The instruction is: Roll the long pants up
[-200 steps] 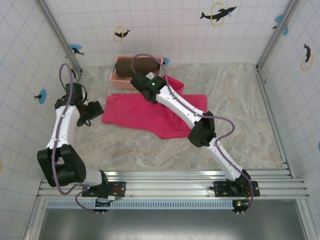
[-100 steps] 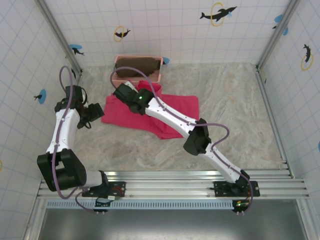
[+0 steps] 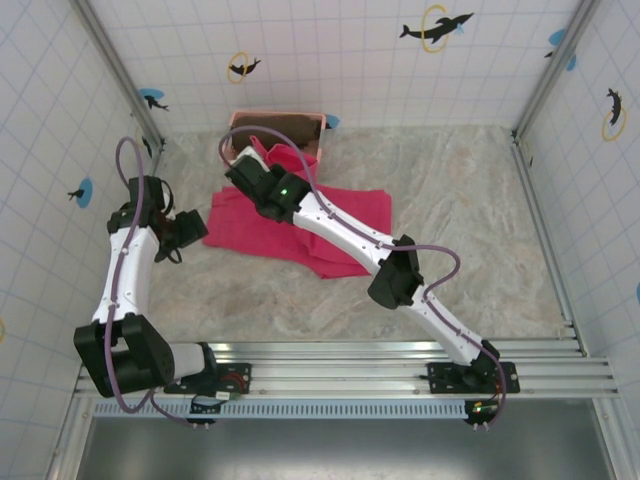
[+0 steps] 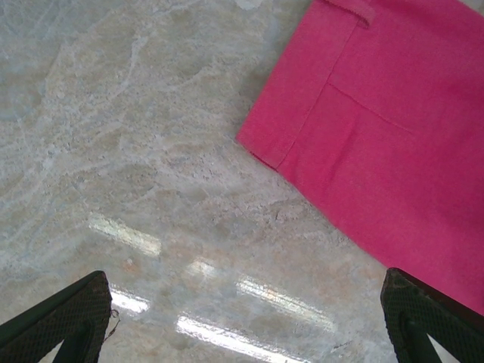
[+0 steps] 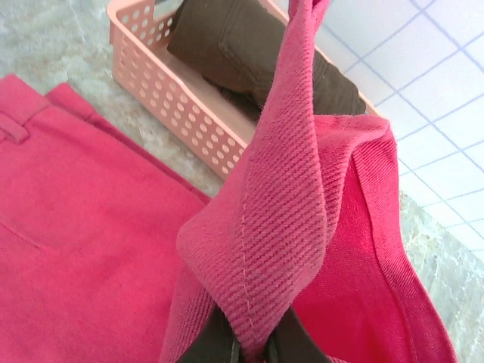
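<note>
**Top view.** The pants (image 3: 330,225) are lying flat across the middle left of the marbled tabletop (image 3: 470,230). They are just below the pink basket (image 3: 300,117), which is sitting at the upper middle of the frame against the tiled wall (image 3: 350,60). A brown cloth (image 3: 285,130) is lying inside the basket. The right arm is reaching diagonally from the lower right toward the upper left. Its pincer (image 3: 255,165) is hanging over the upper edge of the pants, near the basket's front wall, with a fold of pink fabric rising beside it. The left pincer (image 3: 190,228) is hovering at the left of the frame, just beside the left edge of the pants.

**Right wrist view.** The right pincer (image 5: 253,346) is pinching a doubled fold of the pants (image 5: 280,197) at the bottom of the frame. The fold is standing up from the flat part, which is lying at the lower left. A belt loop (image 5: 15,132) is showing on that flat part at the left edge. The perforated basket (image 5: 174,98) is sitting at the upper left with the brown cloth (image 5: 227,38) resting in it.

**Left wrist view.** The left pincer (image 4: 243,302) is spread wide, its fingers (image 4: 68,318) showing in the two lower corners. It is hovering above bare tabletop (image 4: 136,136). A corner of the pants (image 4: 393,136) is lying flat in the upper right of the frame.
</note>
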`<state>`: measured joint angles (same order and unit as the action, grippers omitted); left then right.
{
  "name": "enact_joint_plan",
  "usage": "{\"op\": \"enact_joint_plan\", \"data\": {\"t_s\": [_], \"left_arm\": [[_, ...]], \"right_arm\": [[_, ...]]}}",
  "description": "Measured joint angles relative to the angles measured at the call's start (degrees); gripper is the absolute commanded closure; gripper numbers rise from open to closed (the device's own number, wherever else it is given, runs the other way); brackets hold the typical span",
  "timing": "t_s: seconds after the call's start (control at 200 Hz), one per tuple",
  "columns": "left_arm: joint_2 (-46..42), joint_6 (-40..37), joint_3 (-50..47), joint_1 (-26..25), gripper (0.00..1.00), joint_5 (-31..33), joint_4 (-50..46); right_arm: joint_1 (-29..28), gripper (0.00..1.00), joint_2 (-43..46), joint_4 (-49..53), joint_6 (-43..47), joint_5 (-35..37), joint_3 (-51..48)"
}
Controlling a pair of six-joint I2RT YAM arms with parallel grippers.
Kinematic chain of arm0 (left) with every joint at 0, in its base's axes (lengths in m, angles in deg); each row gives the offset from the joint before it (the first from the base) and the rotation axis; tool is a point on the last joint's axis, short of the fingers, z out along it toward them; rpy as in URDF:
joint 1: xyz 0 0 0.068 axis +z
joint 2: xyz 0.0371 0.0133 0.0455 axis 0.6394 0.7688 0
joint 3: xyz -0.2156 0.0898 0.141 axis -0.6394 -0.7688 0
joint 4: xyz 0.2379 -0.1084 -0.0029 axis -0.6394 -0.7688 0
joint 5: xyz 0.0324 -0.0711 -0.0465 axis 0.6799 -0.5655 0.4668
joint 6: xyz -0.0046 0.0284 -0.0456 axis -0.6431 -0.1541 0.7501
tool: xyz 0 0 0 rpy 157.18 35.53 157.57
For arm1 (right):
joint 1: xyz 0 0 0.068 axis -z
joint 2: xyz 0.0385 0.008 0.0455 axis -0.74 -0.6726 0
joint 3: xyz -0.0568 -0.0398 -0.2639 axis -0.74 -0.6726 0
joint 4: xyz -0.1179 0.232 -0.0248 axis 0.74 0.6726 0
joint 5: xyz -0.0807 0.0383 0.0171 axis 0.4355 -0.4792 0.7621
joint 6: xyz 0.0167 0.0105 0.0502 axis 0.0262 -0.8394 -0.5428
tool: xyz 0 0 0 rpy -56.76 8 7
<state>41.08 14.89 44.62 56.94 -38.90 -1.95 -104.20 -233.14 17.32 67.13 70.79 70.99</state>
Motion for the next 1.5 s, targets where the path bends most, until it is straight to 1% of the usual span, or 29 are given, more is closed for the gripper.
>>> {"op": "enact_joint_plan", "data": {"t_s": [0.335, 0.666, 1.101, 1.186, 1.226, 1.241, 1.266, 1.286, 1.296, 1.306, 1.326, 1.416, 1.496], "left_arm": [[-1.0, 0.0, -1.5, 0.0, 0.06, 0.2, -0.8], [-1.4, 0.0, -1.7, 0.0, 0.06, 0.6, -0.7], [-3.4, 0.2, -4.7, 0.0, 0.06, 1.4, -0.7], [-3.6, 0.2, -5.0, 0.0, 0.06, 1.4, -0.7], [-3.7, 0.3, -5.1, 0.0, 0.06, 1.4, -0.7], [-3.8, 0.4, -5.2, 0.0, 0.06, 1.5, -0.7], [-4.0, 0.4, -5.2, 0.0, 0.06, 1.5, -0.7], [-4.1, 0.5, -5.3, 0.0, 0.06, 1.6, -0.7], [-4.2, 0.5, -5.4, 0.0, 0.06, 1.6, -0.7], [-4.3, 0.6, -5.4, 0.0, 0.06, 1.6, -0.7], [-4.5, 0.7, -5.6, 0.0, 0.06, 1.6, -0.7], [-5.7, 1.6, -6.5, 0.0, 0.06, 1.6, -0.5], [-6.8, 2.1, -7.5, 0.0, 0.06, 1.6, -0.2]], "right_arm": [[0.5, 1.0, -0.2, -4.1, -0.2, -2.2, 0.3], [0.5, 1.0, -4.1, -5.0, -2.3, -6.0, 0.4], [-1.3, 1.0, -6.2, -7.2, -4.0, -10.7, 0.4], [-1.5, 0.94, -7.0, -8.4, -4.2, -11.9, 0.5], [-1.5, 0.89, -7.5, -9.0, -4.3, -12.6, 0.5], [-1.4, 0.85, -7.7, -9.2, -4.5, -12.9, 0.5], [-1.4, 0.74, -8.1, -9.8, -4.5, -13.4, 0.5], [-1.4, 0.58, -8.5, -10.2, -5.2, -13.9, 0.5], [-1.4, 0.54, -8.6, -10.6, -4.9, -14.2, 0.5], [-1.4, 0.47, -8.8, -10.8, -4.9, -14.5, 0.5], [-1.4, 0.4, -9.1, -11.5, -5.5, -15.2, 0.5], [-1.4, 0.2, -10.4, -14.3, -6.5, -19.2, 0.5], [-1.6, 0.16, -10.5, -16.8, -7.2, -22.3, 0.5]]}}
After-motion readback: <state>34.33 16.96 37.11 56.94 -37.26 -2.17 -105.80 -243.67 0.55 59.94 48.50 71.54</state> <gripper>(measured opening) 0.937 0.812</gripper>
